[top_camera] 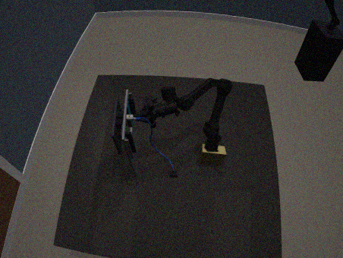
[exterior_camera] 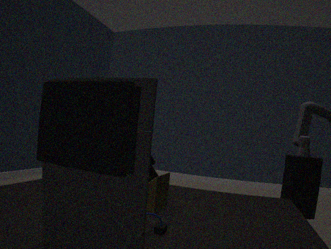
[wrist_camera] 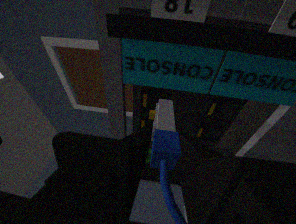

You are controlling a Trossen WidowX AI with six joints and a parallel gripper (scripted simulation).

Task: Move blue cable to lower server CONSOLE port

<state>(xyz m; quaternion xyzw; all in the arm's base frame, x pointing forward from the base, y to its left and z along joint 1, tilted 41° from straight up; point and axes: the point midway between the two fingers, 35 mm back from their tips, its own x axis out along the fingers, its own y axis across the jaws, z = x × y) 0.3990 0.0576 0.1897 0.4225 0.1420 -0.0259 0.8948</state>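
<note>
On my wrist view the pincer (top_camera: 137, 116) (wrist_camera: 162, 129) is closed on the plug (wrist_camera: 165, 127), which sits between its dark fingers with the blue boot toward me and the pale front end pointing away, at the port opening beneath a teal CONSOLE label (wrist_camera: 167, 67). It is too dark for me to tell whether the plug's tip is inside that opening or just in front of it. The blue cable (top_camera: 163, 153) (exterior_camera: 154, 214) (wrist_camera: 166, 187) leaves the back of the plug on the side away from the port. From the top I see it curve past the pincer and run to a small black block (top_camera: 173, 175) (exterior_camera: 160, 229) on the dark counter (top_camera: 171, 216) (exterior_camera: 220, 216).

The label reads upside down to me, with a second CONSOLE label (wrist_camera: 257, 77) beside it and a tag marked 18 (wrist_camera: 179, 9) on the far side of the dark bar. The arm (top_camera: 218, 110) reaches across to the rack (top_camera: 124, 114) (exterior_camera: 147, 128) from its yellow base block (top_camera: 221, 150) (exterior_camera: 161, 192). On the exterior view the rack hides the pincer and plug from me.
</note>
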